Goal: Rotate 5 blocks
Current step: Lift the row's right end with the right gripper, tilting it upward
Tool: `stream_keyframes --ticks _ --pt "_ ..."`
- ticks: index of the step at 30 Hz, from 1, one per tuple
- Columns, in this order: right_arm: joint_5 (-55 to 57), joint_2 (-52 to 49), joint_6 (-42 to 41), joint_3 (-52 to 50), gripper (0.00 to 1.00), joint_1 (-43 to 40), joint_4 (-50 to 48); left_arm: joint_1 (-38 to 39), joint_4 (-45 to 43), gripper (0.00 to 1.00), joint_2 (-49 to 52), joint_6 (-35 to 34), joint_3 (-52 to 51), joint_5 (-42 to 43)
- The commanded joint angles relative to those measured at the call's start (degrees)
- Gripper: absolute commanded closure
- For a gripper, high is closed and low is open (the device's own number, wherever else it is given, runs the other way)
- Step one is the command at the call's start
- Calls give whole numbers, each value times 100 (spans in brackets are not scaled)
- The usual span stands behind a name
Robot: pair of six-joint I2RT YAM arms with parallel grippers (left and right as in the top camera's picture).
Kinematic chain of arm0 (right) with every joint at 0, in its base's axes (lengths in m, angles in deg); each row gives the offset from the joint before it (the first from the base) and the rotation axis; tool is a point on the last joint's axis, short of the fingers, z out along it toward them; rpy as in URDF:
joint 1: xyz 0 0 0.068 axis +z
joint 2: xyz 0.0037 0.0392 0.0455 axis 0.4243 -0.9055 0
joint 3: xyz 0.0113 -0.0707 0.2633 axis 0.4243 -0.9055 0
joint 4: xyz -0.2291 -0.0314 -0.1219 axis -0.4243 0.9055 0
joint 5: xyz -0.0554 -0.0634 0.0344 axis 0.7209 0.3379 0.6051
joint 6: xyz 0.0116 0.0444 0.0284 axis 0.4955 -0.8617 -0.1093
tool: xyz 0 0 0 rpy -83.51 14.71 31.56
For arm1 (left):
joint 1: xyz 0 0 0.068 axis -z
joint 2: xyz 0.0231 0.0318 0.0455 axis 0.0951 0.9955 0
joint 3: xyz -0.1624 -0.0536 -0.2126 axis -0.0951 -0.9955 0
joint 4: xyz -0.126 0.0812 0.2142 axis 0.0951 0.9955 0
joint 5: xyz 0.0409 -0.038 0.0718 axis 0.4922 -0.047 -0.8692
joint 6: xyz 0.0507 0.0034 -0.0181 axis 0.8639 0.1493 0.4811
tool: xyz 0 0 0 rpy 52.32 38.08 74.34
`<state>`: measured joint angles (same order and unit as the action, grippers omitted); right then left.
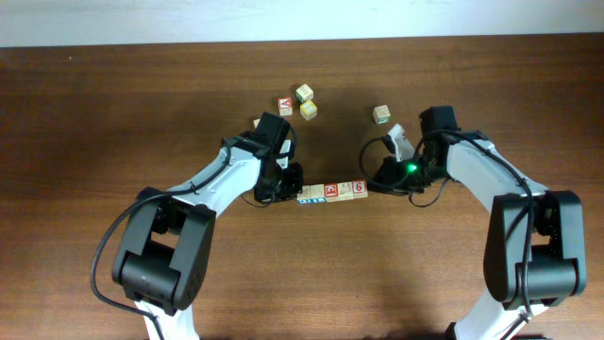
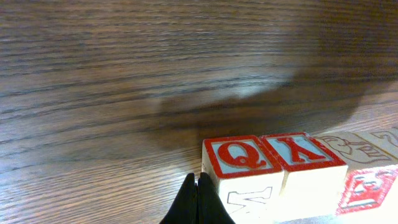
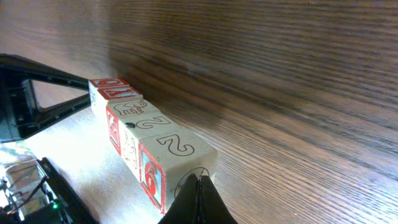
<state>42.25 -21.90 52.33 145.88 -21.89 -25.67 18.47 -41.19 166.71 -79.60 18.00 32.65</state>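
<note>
- The blocks (image 1: 332, 192) lie touching side by side in one short line in the middle of the bench (image 1: 113, 113). I count about five, though from above the seams are hard to tell.
- My left hand (image 2: 197, 186) has its fingers pressed together and holds nothing. Its tip sits just beside the end cube with the red Q (image 2: 239, 155).
- My right hand (image 3: 200, 186) is likewise closed on nothing, right at the far end of the line by the cube with the red 6 (image 1: 359, 188).
- Done, as I judge it: the five are gathered and lined up, and I have a hand at each end.
- From above the line runs slightly tilted, its 6 end a little farther from me. I cannot tell from this alone whether any turning has been done.
- Left, as I judge it: the turn itself, or the rest of it. With both hands closed I can only push, so one end would go away from me and the other toward me.
- Five loose cubes lie well apart from the line: a red-faced one (image 1: 285, 106), a pale one (image 1: 304, 93), a yellow-faced one (image 1: 309, 110), one partly hidden by my left arm and one off to the right (image 1: 381, 114). I take these to be spares.
</note>
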Motion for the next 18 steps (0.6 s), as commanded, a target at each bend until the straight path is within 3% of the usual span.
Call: stream_keyframes --ticks 1,18 --pt "-302 153 61 304 96 352 133 48 -59 100 50 -50 -35 321" --pt "-302 153 -44 649 96 710 372 48 -57 100 50 -50 -35 321"
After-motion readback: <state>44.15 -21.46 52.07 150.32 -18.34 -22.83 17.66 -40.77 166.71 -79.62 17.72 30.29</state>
